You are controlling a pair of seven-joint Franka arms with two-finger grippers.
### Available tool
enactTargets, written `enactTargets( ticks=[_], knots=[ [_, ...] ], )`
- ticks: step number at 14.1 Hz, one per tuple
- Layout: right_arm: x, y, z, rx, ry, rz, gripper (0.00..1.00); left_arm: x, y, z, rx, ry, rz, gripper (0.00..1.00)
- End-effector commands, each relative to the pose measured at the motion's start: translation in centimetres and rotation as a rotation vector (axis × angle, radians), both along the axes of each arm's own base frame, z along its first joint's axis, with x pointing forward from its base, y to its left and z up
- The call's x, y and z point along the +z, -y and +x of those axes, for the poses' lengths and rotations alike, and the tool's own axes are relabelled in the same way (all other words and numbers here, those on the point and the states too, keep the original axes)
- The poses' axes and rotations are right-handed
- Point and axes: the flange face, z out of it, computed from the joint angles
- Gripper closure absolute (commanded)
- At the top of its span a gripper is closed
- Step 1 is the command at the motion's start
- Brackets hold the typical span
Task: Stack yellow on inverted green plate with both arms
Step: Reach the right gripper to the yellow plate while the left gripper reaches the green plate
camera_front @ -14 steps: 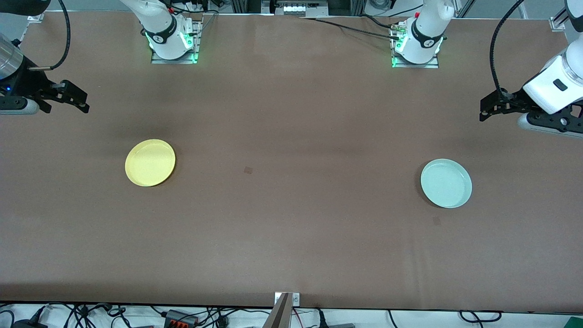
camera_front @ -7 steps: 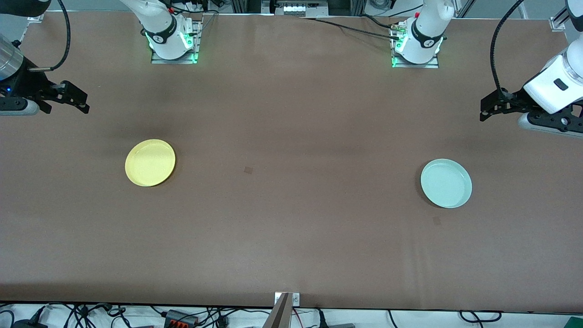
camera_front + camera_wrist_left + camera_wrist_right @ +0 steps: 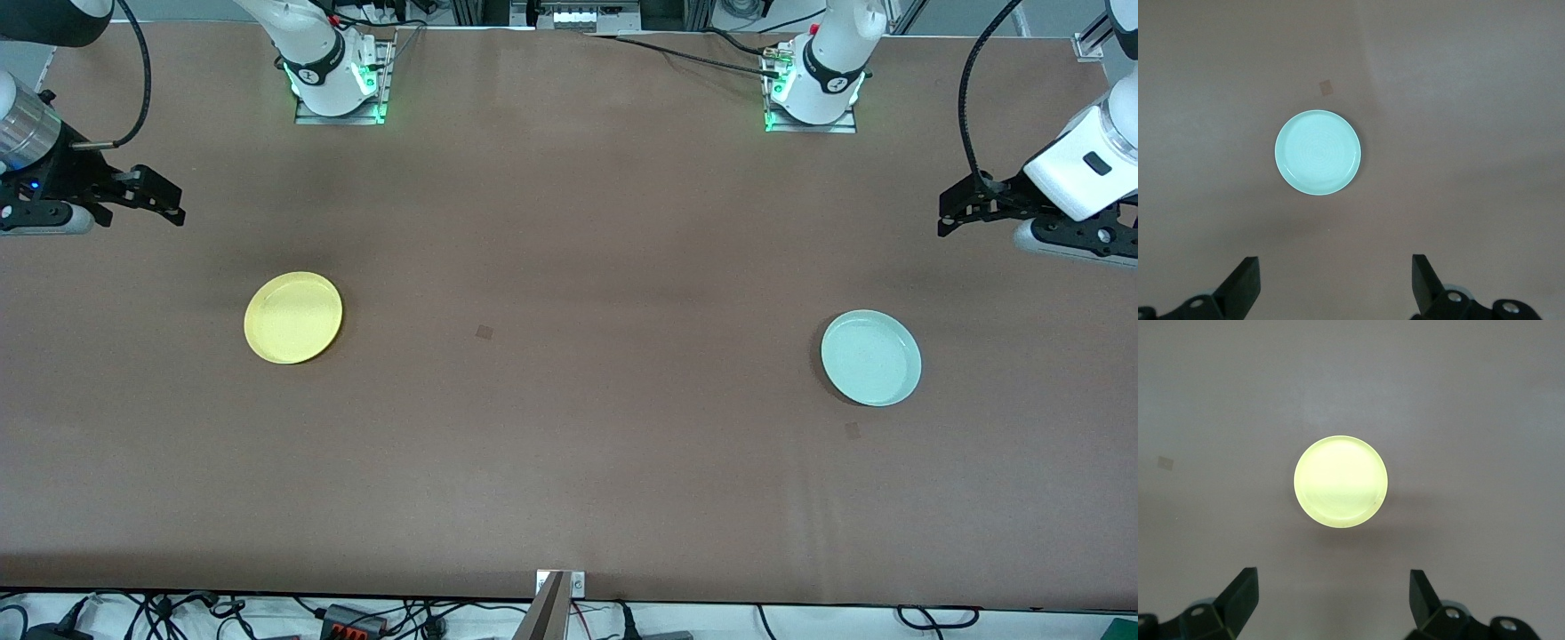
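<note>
The yellow plate [image 3: 292,317] lies flat on the brown table toward the right arm's end; it also fills the middle of the right wrist view [image 3: 1341,481]. The pale green plate [image 3: 870,357] lies flat toward the left arm's end, rim up, and shows in the left wrist view [image 3: 1318,161]. My right gripper [image 3: 169,203] hovers open over bare table near that end's edge, well apart from the yellow plate, with nothing between its fingers [image 3: 1331,577]. My left gripper [image 3: 945,215] [image 3: 1333,267] hovers open and empty over bare table near the other end, apart from the green plate.
The two arm bases [image 3: 338,84] [image 3: 811,93] stand along the table's edge farthest from the front camera. Small dark marks [image 3: 484,332] [image 3: 852,431] sit on the brown table top [image 3: 569,427]. Cables lie off the table's nearest edge.
My right gripper has shifted a little toward the table's middle. The left gripper and both plates have hardly moved.
</note>
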Motion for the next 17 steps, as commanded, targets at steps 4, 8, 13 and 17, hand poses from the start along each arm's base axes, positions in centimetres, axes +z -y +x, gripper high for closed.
enactTargets(
  ticks=[4,8,13,17],
  knots=[
    [0.1,-0.5,0.7,0.005,0.006,0.007,0.0,-4.9,0.4,3.8,-0.012,-0.084,-0.006,0.0],
    [-6.2,0.1,4.1,0.006,-0.094,0.006,0.0,-8.9,-1.1,5.9,0.004,-0.141,-0.006,0.0],
    [-11.0,0.6,5.3,0.005,-0.179,-0.007,0.0,-12.9,-4.1,7.6,0.053,-0.19,-0.006,0.0],
    [-15.0,2.6,5.6,-0.03,-0.26,-0.005,0.0,-20.8,-7.5,8.0,0.104,-0.28,-0.027,0.0]
  ],
)
